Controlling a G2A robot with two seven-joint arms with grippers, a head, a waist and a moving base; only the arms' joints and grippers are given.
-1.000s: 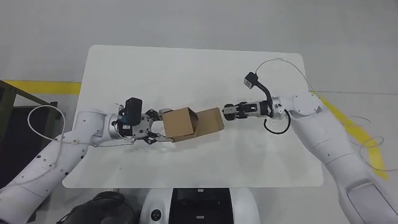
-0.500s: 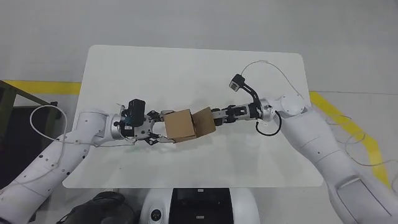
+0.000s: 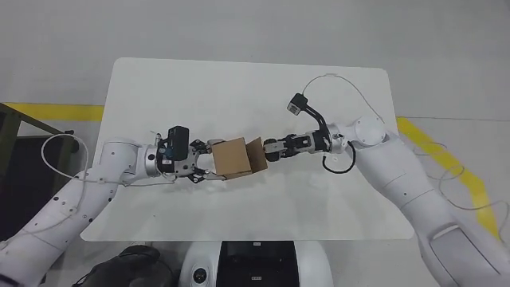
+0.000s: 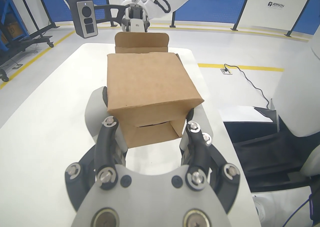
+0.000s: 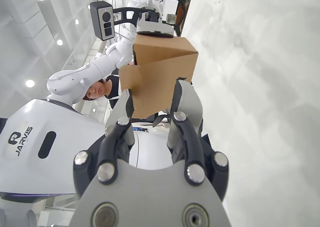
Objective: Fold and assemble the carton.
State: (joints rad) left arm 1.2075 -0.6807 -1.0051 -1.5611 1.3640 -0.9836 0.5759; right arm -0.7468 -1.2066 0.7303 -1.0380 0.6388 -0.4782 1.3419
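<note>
The brown cardboard carton is held up above the middle of the white surface, nearer the robot's edge than the far one, lying lengthwise between the two arms. The left gripper is clamped on the carton's end that faces the left arm. In the left wrist view the left gripper has its fingers closed against two opposite side walls, with the folded end panels of the carton between them. The carton's underside hangs clear of the surface.

At the opposite end one flap stands out from the box at an angle, partly closing the opening. In the left wrist view this flap rises upright behind the carton's top panel, with rounded corners. The right gripper is at the flap's outer face. In the right wrist view (where the scene appears turned on its side) the right gripper has its fingers apart, clamped on nothing, both tips lying against the flap. Behind the flap the carton shows a slanted inner panel.

A yellow line runs along the floor beyond the surface's left side.
</note>
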